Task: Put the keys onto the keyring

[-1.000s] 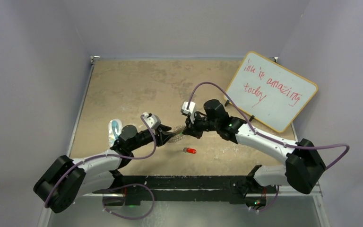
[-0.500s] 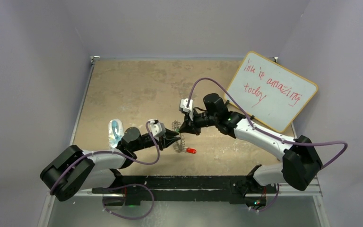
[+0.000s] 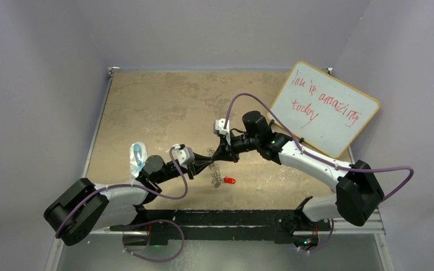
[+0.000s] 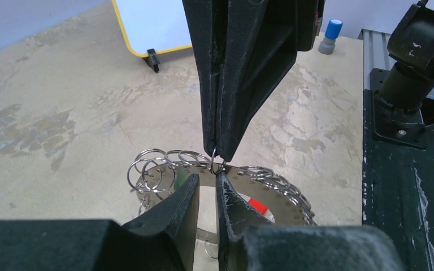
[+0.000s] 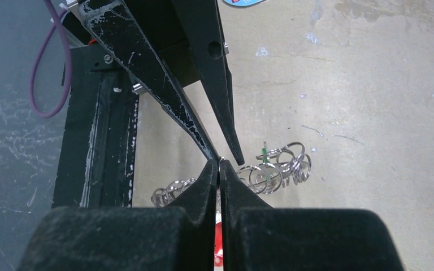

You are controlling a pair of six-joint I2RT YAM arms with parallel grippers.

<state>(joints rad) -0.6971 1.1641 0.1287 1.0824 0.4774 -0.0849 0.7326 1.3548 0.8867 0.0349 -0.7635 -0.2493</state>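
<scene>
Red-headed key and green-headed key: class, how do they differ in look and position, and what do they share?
Colour: the tiny silver red-headed key versus the tiny silver green-headed key. Position: the red-headed key lies loose on the table; the green-headed key sits among the rim loops of the large flat silvery keyring. Both are far smaller than that ring.

Left arm low, stretched forward and inward from base, wrist near level. Left gripper [image 3: 205, 165] points right; fingers [image 4: 181, 206] almost together, thin gap, closing on keyring [image 3: 216, 176]. Right arm reaches forward then bends inward at elbow, forearm angled left, wrist pitched down. Right gripper [image 3: 220, 154] points left-down; fingers [image 5: 203, 183] pressed together, nipping loop at keyring rim. Both gripper tips nearly touching, nose to nose, left tip just below right.
</scene>
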